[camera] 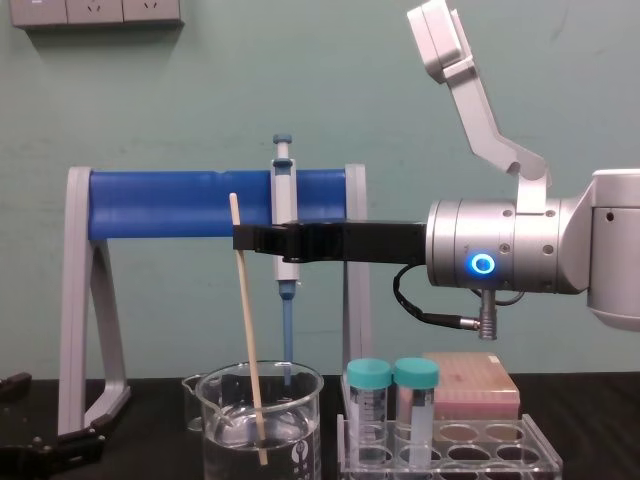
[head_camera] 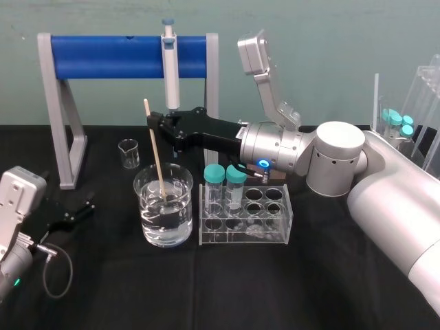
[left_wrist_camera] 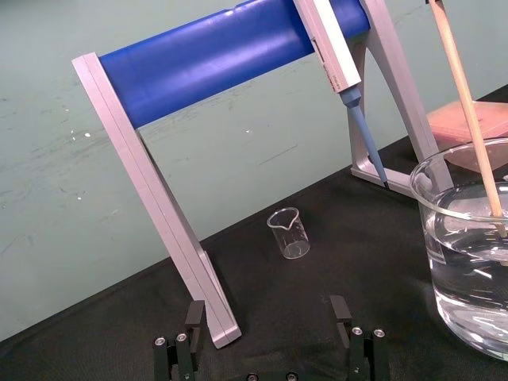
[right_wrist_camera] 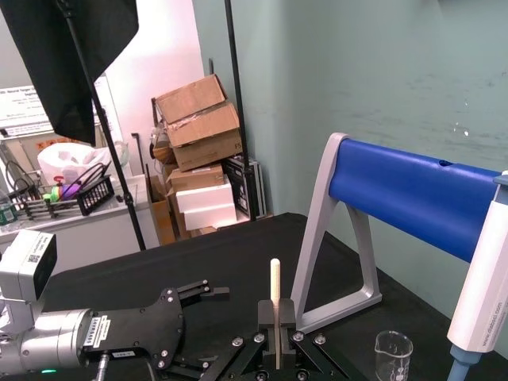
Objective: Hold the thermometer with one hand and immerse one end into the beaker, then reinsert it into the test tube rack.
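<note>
One end of the thermometer (head_camera: 157,161) is down in the beaker (head_camera: 180,230), tip under the water (head_camera: 165,218), rod leaning a bit off vertical. Right gripper (head_camera: 152,127) has it pinched in the upper part, w/ a short stub of rod above the jaws, and reaches in level from the right, above the beaker. The right wrist view shows both black fingers closed snug on it.

Left gripper (left_wrist_camera: 267,303) sits low at the table's left edge, fingers spread wide, nothing between them, well apart from the beaker. Idle, by the look of it.

Handling, my read: the rod is very thin, light, stiff and prob. brittle, and smooth enough to slip or swing in a two-finger pinch. A high grip means a long lever below, so any knock of the tip on the glass wall could snap it or twist it in the jaws. Firm but gentle squeeze, lift straight up till the tip is over the rim.

Test tube rack (head_camera: 275,230) stands just beside the beaker on the right, two capped tubes (head_camera: 215,180) at its near-left end and open holes beyond. Small holes, wet rod, so re-insertion needs the rod near upright.
</note>
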